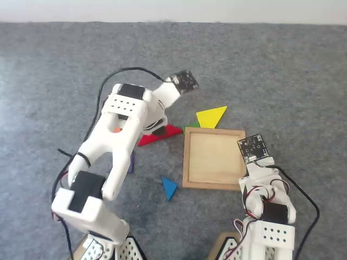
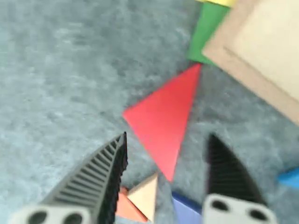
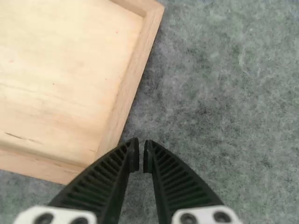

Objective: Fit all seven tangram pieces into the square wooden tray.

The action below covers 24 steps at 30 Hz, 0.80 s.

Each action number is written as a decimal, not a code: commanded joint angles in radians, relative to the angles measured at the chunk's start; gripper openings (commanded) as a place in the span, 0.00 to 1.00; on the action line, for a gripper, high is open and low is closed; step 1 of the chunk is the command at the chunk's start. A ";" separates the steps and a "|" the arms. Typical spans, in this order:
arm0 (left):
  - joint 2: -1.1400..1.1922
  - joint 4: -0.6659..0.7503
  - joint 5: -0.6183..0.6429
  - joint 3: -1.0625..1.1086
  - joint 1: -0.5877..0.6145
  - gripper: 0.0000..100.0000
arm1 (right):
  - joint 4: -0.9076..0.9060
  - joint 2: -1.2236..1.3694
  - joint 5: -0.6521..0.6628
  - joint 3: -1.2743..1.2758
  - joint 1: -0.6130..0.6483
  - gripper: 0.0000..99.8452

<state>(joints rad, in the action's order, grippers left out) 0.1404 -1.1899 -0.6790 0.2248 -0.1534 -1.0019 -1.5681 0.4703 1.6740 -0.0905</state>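
Observation:
The square wooden tray (image 1: pixel 187 157) lies empty right of centre. A red triangle (image 1: pixel 162 134) rests on the carpet just left of it. My left gripper (image 2: pixel 168 137) hangs open over that red triangle (image 2: pixel 161 119), one finger on either side and above it. A green piece (image 2: pixel 208 32) and a yellow triangle (image 1: pixel 211 116) lie at the tray's far left corner. A small blue triangle (image 1: pixel 169 187) sits near the tray's front left. An orange piece (image 2: pixel 127 211), a pale triangle (image 2: pixel 147 196) and a blue-violet piece (image 2: pixel 187 210) lie under the left arm. My right gripper (image 3: pixel 141 153) is shut and empty beside the tray (image 3: pixel 135 70) corner.
Grey carpet covers the whole table. The left arm (image 1: pixel 114 146) stretches diagonally over the pieces left of the tray. The right arm (image 1: pixel 265 206) stands at the tray's near right corner. Open carpet lies to the far right and at the back.

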 commanded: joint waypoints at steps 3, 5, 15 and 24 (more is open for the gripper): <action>0.075 0.038 0.161 -0.162 0.063 0.30 | 0.019 -0.010 -0.003 0.017 -0.001 0.04; 0.117 -0.002 0.262 -0.236 0.091 0.28 | 0.019 -0.010 -0.003 0.017 -0.001 0.04; 0.236 -0.358 -0.006 -0.509 0.025 0.30 | 0.019 -0.010 -0.003 0.017 -0.001 0.04; 0.519 -0.351 -0.005 -0.762 0.083 0.32 | 0.019 -0.010 -0.003 0.017 -0.001 0.04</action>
<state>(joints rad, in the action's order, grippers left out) 0.6007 -1.5413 -0.6682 -0.4012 -0.0721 -1.0019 -1.5681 0.4703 1.6740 -0.0905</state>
